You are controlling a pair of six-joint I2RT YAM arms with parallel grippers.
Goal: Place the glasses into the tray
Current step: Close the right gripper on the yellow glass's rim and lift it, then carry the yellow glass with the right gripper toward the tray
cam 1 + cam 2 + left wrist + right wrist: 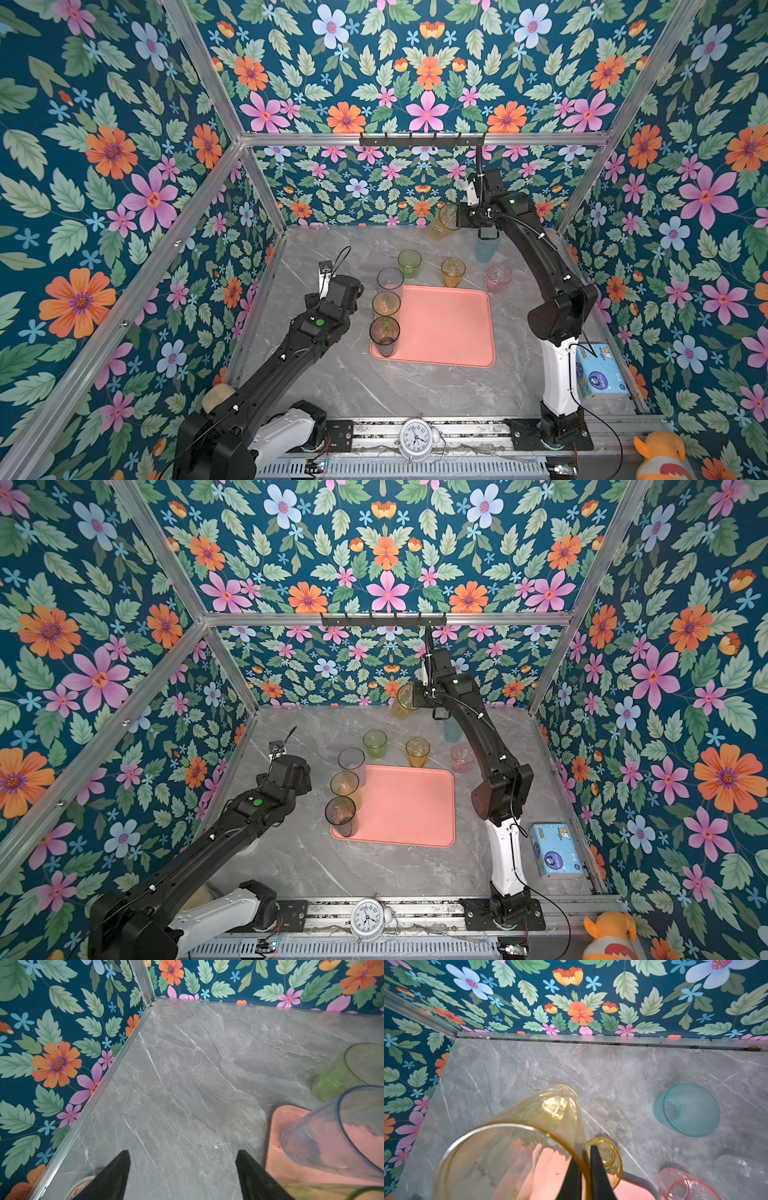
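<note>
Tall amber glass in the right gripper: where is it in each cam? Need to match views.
Top view: the tall amber glass is at the back, right of centre, tilted.
Top view: same place, beyond the tray.
Left wrist: not in it.
Right wrist: large and close, rim pinched by the right gripper.
Shared landmark: the tray, in all four views.

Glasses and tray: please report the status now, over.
Left gripper open, empty. Right gripper shut on tall amber glass, tilted, off the table. Three tall glasses on tray, left edge; middle bare. Short amber glass between held glass and tray.
</note>
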